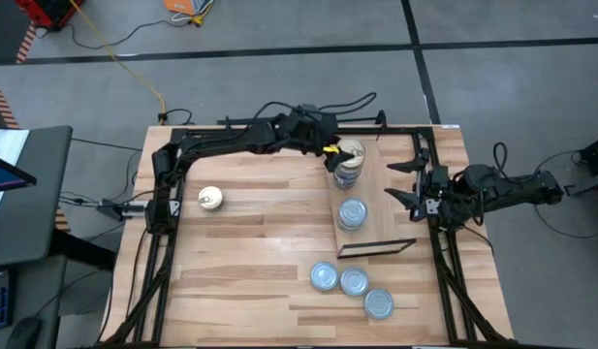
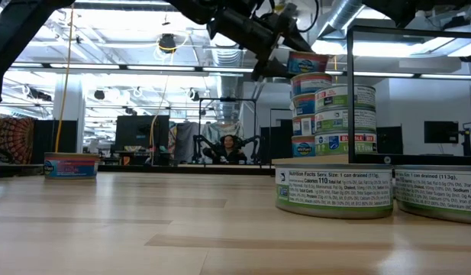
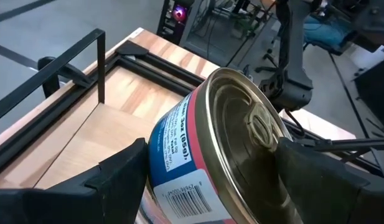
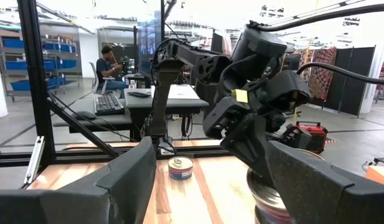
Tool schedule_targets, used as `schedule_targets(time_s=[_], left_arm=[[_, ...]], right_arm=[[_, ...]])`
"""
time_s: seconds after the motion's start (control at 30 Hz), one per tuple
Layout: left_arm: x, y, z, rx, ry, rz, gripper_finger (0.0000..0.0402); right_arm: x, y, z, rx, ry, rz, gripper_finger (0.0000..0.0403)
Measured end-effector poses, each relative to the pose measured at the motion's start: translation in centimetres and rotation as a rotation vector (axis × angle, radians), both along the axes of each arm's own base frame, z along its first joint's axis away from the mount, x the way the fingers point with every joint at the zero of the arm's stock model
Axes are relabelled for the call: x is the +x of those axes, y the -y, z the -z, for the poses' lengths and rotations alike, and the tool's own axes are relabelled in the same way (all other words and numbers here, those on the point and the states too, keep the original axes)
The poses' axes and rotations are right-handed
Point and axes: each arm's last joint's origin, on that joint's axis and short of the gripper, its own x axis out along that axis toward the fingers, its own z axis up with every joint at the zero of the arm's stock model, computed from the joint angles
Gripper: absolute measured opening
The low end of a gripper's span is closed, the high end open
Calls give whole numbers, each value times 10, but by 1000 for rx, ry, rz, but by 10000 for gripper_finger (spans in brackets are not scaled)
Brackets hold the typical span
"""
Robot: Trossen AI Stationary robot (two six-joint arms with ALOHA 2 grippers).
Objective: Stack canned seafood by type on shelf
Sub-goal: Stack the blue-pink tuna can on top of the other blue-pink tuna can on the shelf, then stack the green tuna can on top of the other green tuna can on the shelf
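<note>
straddling round gold-topped tin (image 3: 241,134) atop stack, left hand (image 1: 339,155) apart, right hand (image 1: 407,181) apart

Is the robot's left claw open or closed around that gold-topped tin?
Open. The left gripper has its fingers spread either side of the gold-topped tin, which sits atop the far stack on the shelf.

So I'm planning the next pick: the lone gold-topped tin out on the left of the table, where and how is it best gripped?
Grip the lone gold-topped tin across its round side wall, coming straight down from above. It lies flat with its lid up and open tabletop all around, so fingers can likely straddle it from any direction. The left gripper, open around the stack's top can, is the nearer arm.
</note>
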Motion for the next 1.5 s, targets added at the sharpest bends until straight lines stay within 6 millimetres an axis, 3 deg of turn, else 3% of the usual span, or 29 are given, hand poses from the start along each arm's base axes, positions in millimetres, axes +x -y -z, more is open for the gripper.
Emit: schedule_targets(time_s=[0.63,0.9,1.0,1.13,1.37,1.5], left_arm=[[4,3,1,127,17,-4,337],[-16,8,-39,357,-5,-49,334],[-24,28,-52,442,-45,-21,328],[-31,72,-52,553,-154,37,316],[-52,162,-5,647,-301,138,289],[-77,196,16,654,-308,152,282]], right_arm=[[0,0,0,3,4,-1,326],[0,0,0,2,1,-1,326],[1,0,2,-1,-5,-1,326],[1,0,2,-2,-5,-1,326],[1,-1,4,17,-13,-40,326],[6,-4,6,18,-33,-90,326]])
